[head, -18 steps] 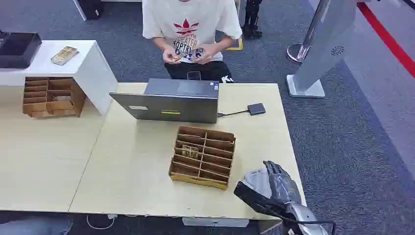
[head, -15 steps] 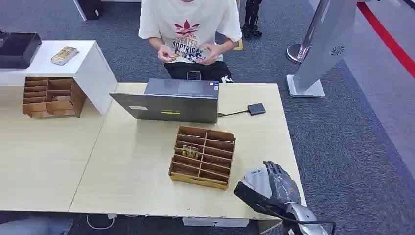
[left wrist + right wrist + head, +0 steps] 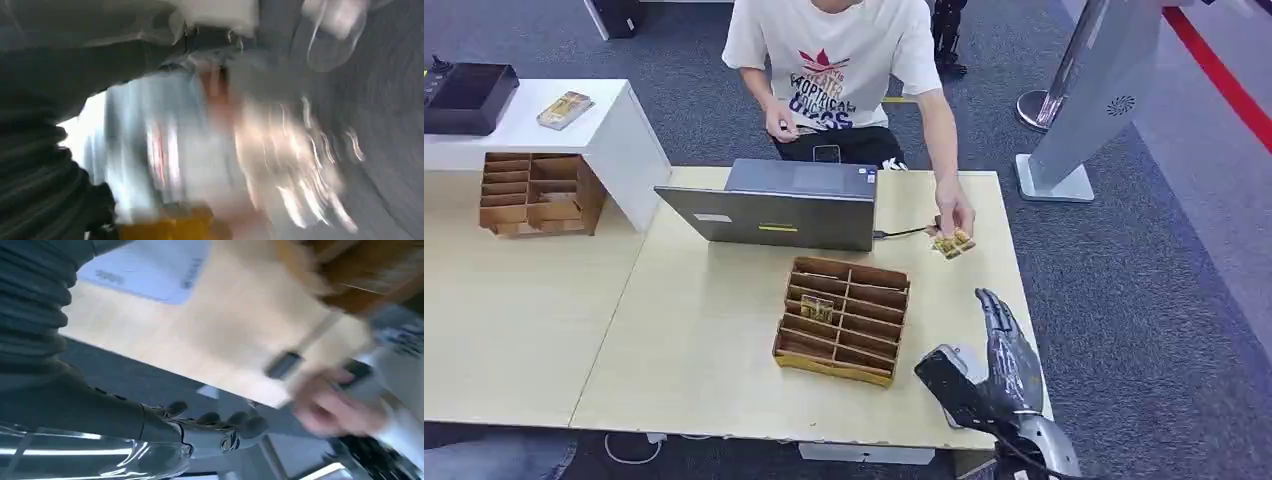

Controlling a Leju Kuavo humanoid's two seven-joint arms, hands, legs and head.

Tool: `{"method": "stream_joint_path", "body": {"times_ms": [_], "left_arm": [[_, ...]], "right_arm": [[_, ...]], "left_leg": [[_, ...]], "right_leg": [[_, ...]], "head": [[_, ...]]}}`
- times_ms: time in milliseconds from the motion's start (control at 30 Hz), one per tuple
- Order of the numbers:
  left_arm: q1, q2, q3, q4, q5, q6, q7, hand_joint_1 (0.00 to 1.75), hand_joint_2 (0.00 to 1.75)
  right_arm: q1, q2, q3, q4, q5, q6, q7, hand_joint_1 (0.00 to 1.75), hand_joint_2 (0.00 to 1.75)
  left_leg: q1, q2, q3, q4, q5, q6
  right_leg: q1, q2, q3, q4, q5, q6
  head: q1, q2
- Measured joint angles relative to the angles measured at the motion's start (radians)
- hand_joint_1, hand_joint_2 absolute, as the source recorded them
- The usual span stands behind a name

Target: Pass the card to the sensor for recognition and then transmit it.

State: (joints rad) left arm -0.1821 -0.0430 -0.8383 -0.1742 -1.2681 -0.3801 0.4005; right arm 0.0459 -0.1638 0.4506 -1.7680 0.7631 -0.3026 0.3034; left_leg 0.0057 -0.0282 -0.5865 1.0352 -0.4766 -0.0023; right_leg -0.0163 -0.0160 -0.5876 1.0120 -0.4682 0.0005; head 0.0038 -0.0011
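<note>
Head view, L to R. Far L: white side counter (image 3: 614,125) carrying a black box-shaped device (image 3: 466,97) and a small patterned packet (image 3: 564,110); open-front cardboard pigeonhole rack (image 3: 536,193) under it. Centre: pale wood-top table (image 3: 694,340) w/ grey laptop (image 3: 779,207), lid toward robot, cable running R toward the small card sensor, which the person's hand now mostly hides. In front of laptop: brown cardboard divided sorter tray (image 3: 844,320), one small gold item in a L-side slot. Person in white printed T-shirt (image 3: 844,60) sits behind the table; their extended hand (image 3: 951,218) holds a gold patterned card (image 3: 951,244) low over the table's R side, just by the cable end, so the card is w/ the person, not the robot. R hand (image 3: 1002,360), dark fingers on silver arm, is raised near the table's front R corner, fingers straight and apart, grasping nothing; R wrist view agrees (blurred). L hand: L wrist view is motion-smeared, can't tell its state. Judgement: step in hand = receive the card. To do well: bring the R hand forward toward the card w/ fingers kept apart, approach from the card's free edge clear of the person's fingers, close thumb against fingers on the flat faces only once the card is between them, avoid snagging the cable or tray.
</note>
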Motion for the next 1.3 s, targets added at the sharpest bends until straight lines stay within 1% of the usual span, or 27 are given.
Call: {"method": "stream_joint_path", "body": {"times_ms": [33, 67, 100, 133, 167, 200, 233, 267, 333, 400, 433, 467, 567, 600, 633, 667, 700, 733, 767, 867, 900, 967, 1033, 1100, 1167, 1233, 1300], "left_arm": [[-0.034, -0.016, -0.033, -0.016, -0.026, -0.148, -0.003, 0.0, 1.75], [-0.066, -0.029, -0.065, -0.032, -0.009, -0.325, -0.019, 0.0, 1.75], [-0.085, -0.039, -0.086, -0.046, 0.01, -0.465, -0.037, 0.0, 1.75], [-0.092, -0.05, -0.105, -0.064, 0.028, -0.62, -0.059, 0.0, 1.75], [-0.089, -0.059, -0.117, -0.081, 0.048, -0.729, -0.085, 0.0, 1.75], [-0.085, -0.076, -0.127, -0.1, 0.059, -0.784, -0.101, 0.0, 1.75], [-0.088, -0.078, -0.136, -0.107, 0.054, -0.774, -0.104, 0.0, 1.75], [-0.087, -0.078, -0.136, -0.113, 0.063, -0.774, -0.12, 0.0, 1.75], [-0.088, -0.075, -0.136, -0.122, 0.076, -0.774, -0.147, 0.0, 1.75], [-0.086, -0.058, -0.136, -0.13, 0.107, -0.774, -0.181, 0.0, 1.75], [-0.082, -0.049, -0.136, -0.133, 0.12, -0.774, -0.193, 0.0, 1.75], [-0.076, -0.04, -0.136, -0.136, 0.136, -0.759, -0.206, 0.0, 1.75], [-0.059, -0.01, -0.136, -0.138, 0.196, -0.695, -0.263, 0.0, 1.75], [-0.051, -0.002, -0.136, -0.138, 0.221, -0.672, -0.285, 0.0, 1.75], [-0.041, 0.011, -0.136, -0.138, 0.257, -0.629, -0.316, 0.0, 1.75], [-0.032, 0.023, -0.136, -0.137, 0.294, -0.591, -0.342, 0.0, 1.75], [-0.025, 0.034, -0.136, -0.137, 0.32, -0.555, -0.371, 0.0, 1.75], [-0.016, 0.044, -0.136, -0.135, 0.342, -0.529, -0.398, 0.0, 1.75], [-0.01, 0.054, -0.136, -0.135, 0.356, -0.502, -0.416, 0.0, 1.75], [0.0, 0.063, -0.136, -0.13, 0.371, -0.459, -0.438, 0.0, 1.75], [0.003, 0.064, -0.136, -0.129, 0.377, -0.453, -0.442, 0.0, 1.75], [0.009, 0.067, -0.136, -0.124, 0.422, -0.444, -0.442, 0.0, 1.75], [0.014, 0.072, -0.136, -0.12, 0.455, -0.442, -0.443, 0.0, 1.75], [0.017, 0.074, -0.136, -0.115, 0.471, -0.435, -0.446, 0.0, 1.75], [0.019, 0.075, -0.136, -0.107, 0.47, -0.414, -0.466, 0.0, 1.75], [0.018, 0.079, -0.138, -0.104, 0.436, -0.39, -0.492, 0.0, 1.75], [0.004, 0.078, -0.164, -0.104, 0.386, -0.379, -0.497, 0.0, 1.75]], "right_arm": [[0.009, 0.024, -0.014, -0.019, -0.024, -0.034, -0.045, 0.0, 0.0], [0.019, 0.045, -0.029, -0.039, -0.059, -0.068, -0.086, 0.0, 0.0], [0.028, 0.061, -0.041, -0.054, -0.09, -0.096, -0.132, 0.0, 0.0], [0.037, 0.08, -0.055, -0.069, -0.118, -0.128, -0.175, 0.0, 0.0], [0.048, 0.091, -0.065, -0.082, -0.148, -0.153, -0.216, 0.0, 0.0], [0.062, 0.106, -0.076, -0.096, -0.193, -0.179, -0.264, 0.0, 0.0], [0.074, 0.127, -0.083, -0.112, -0.221, -0.199, -0.301, 0.0, 0.0], [0.086, 0.149, -0.084, -0.129, -0.254, -0.205, -0.329, 0.0, 0.0], [0.105, 0.169, -0.083, -0.155, -0.378, -0.206, -0.413, 0.0, 0.0], [0.119, 0.178, -0.08, -0.173, -0.501, -0.197, -0.482, 0.0, 0.0], [0.123, 0.178, -0.078, -0.179, -0.548, -0.19, -0.502, 0.0, 0.0], [0.129, 0.178, -0.076, -0.183, -0.587, -0.181, -0.52, 0.0, 0.0], [0.149, 0.176, -0.065, -0.201, -0.726, -0.141, -0.559, 0.0, 0.0], [0.154, 0.17, -0.058, -0.207, -0.779, -0.12, -0.565, 0.0, 0.0], [0.159, 0.159, -0.049, -0.215, -0.875, -0.076, -0.579, 0.0, 0.0], [0.164, 0.146, -0.042, -0.221, -0.979, -0.021, -0.593, 0.0, 0.0], [0.169, 0.125, -0.032, -0.226, -1.099, 0.056, -0.611, 0.0, 0.0], [0.173, 0.106, -0.021, -0.229, -1.176, 0.114, -0.622, 0.0, 0.0], [0.175, 0.09, -0.013, -0.231, -1.207, 0.148, -0.629, 0.0, 0.0], [0.177, 0.06, -0.001, -0.233, -1.24, 0.171, -0.64, 0.0, 0.0], [0.177, 0.05, 0.002, -0.234, -1.275, 0.207, -0.645, 0.0, 0.0], [0.177, 0.011, 0.026, -0.233, -1.358, 0.375, -0.683, 0.0, 0.0], [0.181, -0.026, 0.046, -0.233, -1.378, 0.498, -0.715, 0.0, 0.0], [0.181, -0.058, 0.061, -0.231, -1.371, 0.571, -0.735, 0.0, 0.0], [0.181, -0.091, 0.077, -0.225, -1.342, 0.622, -0.747, 0.0, 0.0], [0.181, -0.123, 0.091, -0.219, -1.298, 0.658, -0.765, 0.0, 0.0], [0.18, -0.15, 0.105, -0.213, -1.262, 0.689, -0.781, 0.0, 0.0]], "left_leg": [[-0.001, 0.0, 0.0, 0.0, 0.0, 0.0], [-0.001, 0.001, 0.001, 0.0, 0.0, 0.0], [-0.001, 0.003, 0.003, 0.0, 0.0, 0.0], [-0.001, 0.008, 0.005, 0.0, -0.001, 0.001], [-0.001, 0.012, 0.005, 0.001, -0.002, 0.003], [-0.001, 0.016, 0.003, 0.001, -0.002, 0.004], [0.0, 0.017, 0.002, 0.002, -0.002, 0.004], [-0.001, 0.019, 0.004, 0.002, -0.003, 0.005], [-0.001, 0.022, 0.005, 0.002, -0.004, 0.006], [-0.001, 0.022, 0.004, 0.001, -0.004, 0.006], [-0.001, 0.023, 0.004, 0.001, -0.004, 0.007], [-0.001, 0.023, 0.003, 0.001, -0.004, 0.007], [-0.002, 0.023, 0.002, 0.001, -0.005, 0.007], [-0.002, 0.023, 0.002, 0.0, -0.005, 0.007], [-0.002, 0.023, 0.003, 0.0, -0.005, 0.007], [-0.001, 0.023, 0.003, 0.0, -0.005, 0.007], [-0.002, 0.022, 0.003, 0.0, -0.005, 0.007], [-0.002, 0.022, 0.004, 0.001, -0.005, 0.008], [-0.003, 0.021, 0.004, 0.001, -0.005, 0.008], [-0.004, 0.02, 0.004, 0.0, -0.006, 0.01], [-0.005, 0.021, 0.004, 0.001, -0.006, 0.011], [-0.006, 0.021, 0.005, 0.001, -0.006, 0.012], [-0.006, 0.02, 0.005, 0.001, -0.007, 0.012], [-0.007, 0.019, 0.005, 0.001, -0.007, 0.013], [-0.007, 0.019, 0.005, 0.001, -0.007, 0.013], [-0.008, 0.019, 0.005, 0.001, -0.007, 0.014], [-0.008, 0.018, 0.005, 0.001, -0.007, 0.014]], "right_leg": [[-0.001, 0.0, 0.001, 0.0, 0.0, 0.001], [-0.001, 0.0, 0.002, 0.0, 0.001, 0.001], [-0.001, 0.002, 0.002, 0.0, 0.001, 0.001], [-0.001, 0.005, 0.003, 0.0, 0.001, 0.002], [-0.002, 0.008, 0.003, 0.0, 0.002, 0.003], [-0.001, 0.01, 0.001, -0.001, 0.003, 0.005], [0.0, 0.011, 0.0, -0.002, 0.003, 0.005], [-0.001, 0.014, 0.001, -0.002, 0.003, 0.005], [-0.001, 0.016, 0.001, -0.002, 0.003, 0.005], [-0.001, 0.016, 0.001, -0.002, 0.003, 0.005], [-0.001, 0.017, 0.001, -0.002, 0.003, 0.005], [-0.001, 0.017, 0.001, -0.002, 0.002, 0.005], [-0.001, 0.016, 0.001, -0.002, 0.002, 0.006], [-0.001, 0.016, 0.001, -0.002, 0.002, 0.006], [-0.001, 0.017, 0.001, -0.002, 0.002, 0.006], [-0.002, 0.017, 0.001, -0.002, 0.002, 0.006], [-0.003, 0.016, 0.0, -0.002, 0.002, 0.007], [-0.004, 0.016, 0.001, -0.002, 0.001, 0.008], [-0.004, 0.015, 0.001, -0.002, 0.0, 0.009], [-0.006, 0.015, 0.001, -0.002, 0.0, 0.009], [-0.007, 0.015, 0.002, -0.002, 0.0, 0.01], [-0.007, 0.016, 0.002, -0.002, 0.0, 0.01], [-0.008, 0.015, 0.002, -0.002, 0.0, 0.012], [-0.008, 0.015, 0.002, -0.003, 0.0, 0.012], [-0.009, 0.015, 0.002, -0.003, 0.0, 0.012], [-0.009, 0.015, 0.003, -0.003, -0.001, 0.013], [-0.009, 0.013, 0.003, -0.003, -0.001, 0.014]], "head": [[-0.001, 0.0], [-0.001, 0.0], [0.0, 0.0], [-0.001, 0.0], [0.0, 0.0], [0.0, 0.0], [0.006, 0.0], [0.006, 0.0], [0.006, 0.0], [0.005, 0.0], [0.005, 0.0], [0.006, 0.0], [0.005, 0.0], [0.005, 0.0], [0.004, 0.0], [0.005, 0.0], [0.004, 0.0], [0.003, 0.0], [0.005, 0.0], [0.004, 0.0], [0.004, 0.0], [0.004, 0.0], [0.004, 0.0], [0.004, 0.0], [0.004, 0.0], [0.004, 0.0], [0.004, 0.0]]}}
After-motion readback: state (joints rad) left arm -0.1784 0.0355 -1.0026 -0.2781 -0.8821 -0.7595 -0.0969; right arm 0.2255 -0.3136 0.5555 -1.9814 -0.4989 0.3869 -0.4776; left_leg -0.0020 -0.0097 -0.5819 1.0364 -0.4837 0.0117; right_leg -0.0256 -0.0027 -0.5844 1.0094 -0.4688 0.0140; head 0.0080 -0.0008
